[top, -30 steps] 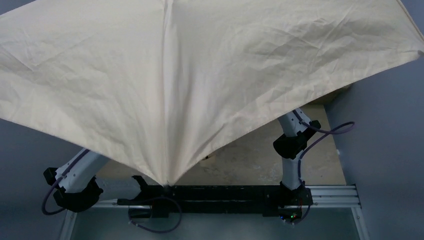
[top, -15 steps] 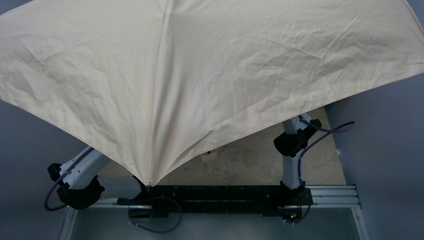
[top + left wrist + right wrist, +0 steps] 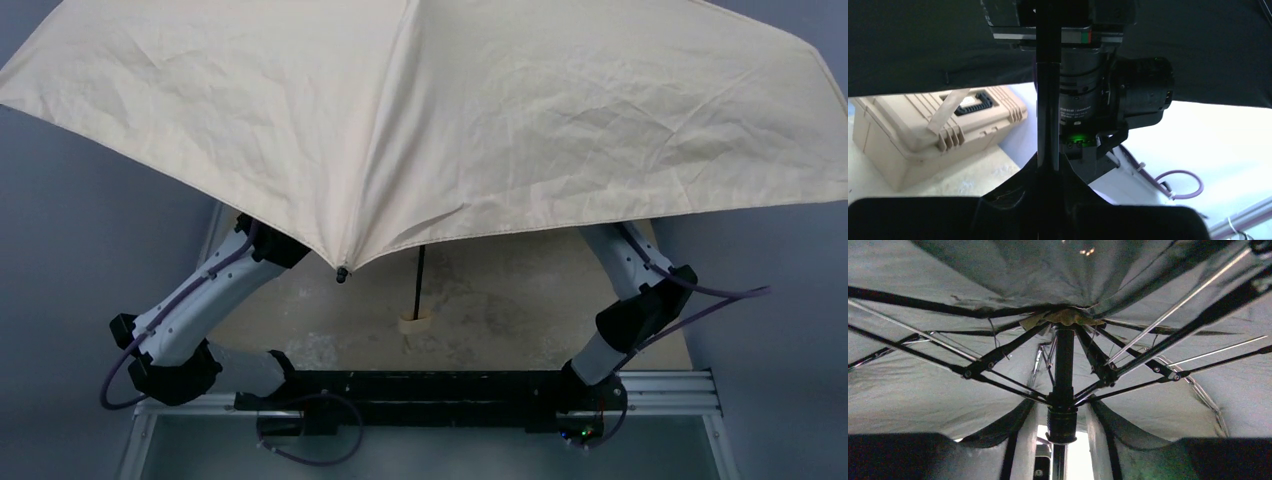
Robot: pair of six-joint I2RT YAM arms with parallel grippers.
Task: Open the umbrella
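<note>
Spreading above the table (image 3: 530,300), the umbrella (image 3: 480,120) is judged light, its cloth floppy; it is best held by the stiff thin shaft (image 3: 419,275). That shaft is clamped by the left gripper (image 3: 1048,172); whether the right gripper (image 3: 1063,445) grips cannot be told. Since a second ago the canopy (image 3: 650,110) has been lowered a little and shifted toward the back, uncovering the handle (image 3: 415,323).
</note>
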